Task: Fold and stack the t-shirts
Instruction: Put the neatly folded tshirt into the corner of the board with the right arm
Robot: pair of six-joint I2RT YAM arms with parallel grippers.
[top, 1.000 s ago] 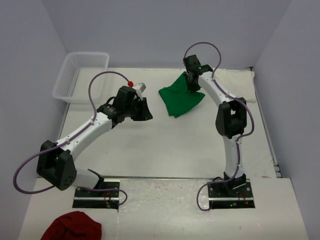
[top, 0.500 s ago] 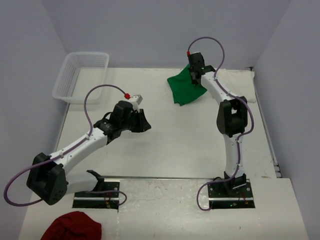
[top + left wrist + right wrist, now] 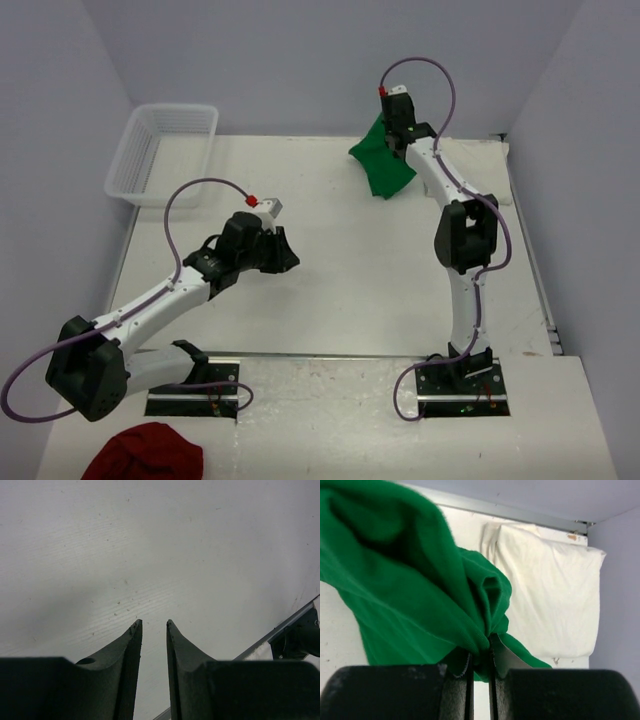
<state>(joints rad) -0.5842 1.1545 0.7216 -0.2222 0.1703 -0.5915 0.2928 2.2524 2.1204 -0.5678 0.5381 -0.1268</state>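
The bright green t-shirt [image 3: 383, 165] hangs bunched from my right gripper [image 3: 397, 138] at the far right of the table. In the right wrist view the gripper [image 3: 480, 652] is shut on a fold of the green t-shirt [image 3: 410, 585]. The cream-white t-shirt [image 3: 545, 585] lies folded flat at the back right corner; it shows in the top view too [image 3: 478, 158]. My left gripper [image 3: 285, 250] hovers over bare table at the left centre, its fingers [image 3: 131, 645] a narrow gap apart and empty.
A clear plastic basket [image 3: 160, 150] stands at the back left. A dark red cloth [image 3: 145, 452] lies on the near shelf by the left base. Walls close the table at the back and both sides. The table's front rail [image 3: 295, 625] shows in the left wrist view.
My right gripper has carried the green t-shirt up and towards the back right, off the table. My left arm has drawn back towards its base.
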